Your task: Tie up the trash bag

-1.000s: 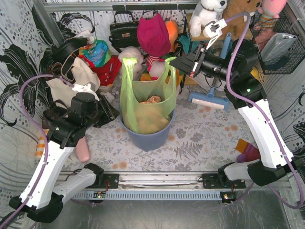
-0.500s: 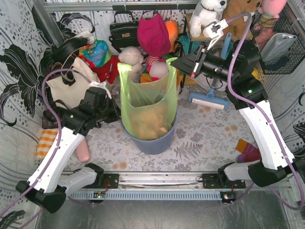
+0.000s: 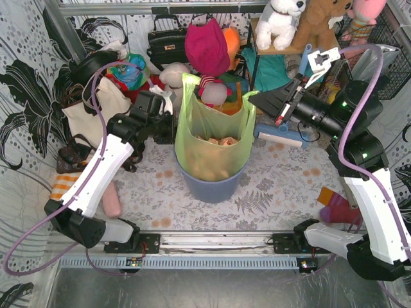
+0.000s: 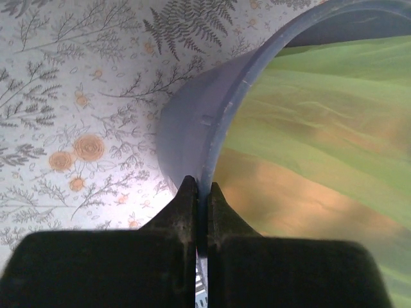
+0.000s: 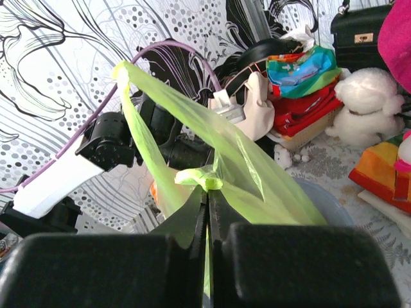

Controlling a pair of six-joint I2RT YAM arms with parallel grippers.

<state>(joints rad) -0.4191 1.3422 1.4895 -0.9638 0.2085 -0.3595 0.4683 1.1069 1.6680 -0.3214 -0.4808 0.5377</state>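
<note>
Two tools, both pressed shut now. The left tool (image 4: pixel 198 190) has gone from half spread to fingers together within the last second, while its arm swung in from the left side of the worktop (image 3: pixel 276 183) to the bag's left flank. Its wrist view puts the tips right at the rim of the bin (image 4: pixel 186 128), where the green film begins, but no plastic shows between them, so I judge that grip unproven. The right tool (image 5: pixel 207 192) stays clamped on the right handle (image 5: pixel 200 177) and has drawn it rightward, shifting the bag and bin with it. The trash bag (image 3: pixel 212 138) sits in the bin, its left handle (image 3: pixel 188 80) standing up apart from the left tool. If that pinch missed, the handle needs grasping before any knot.
</note>
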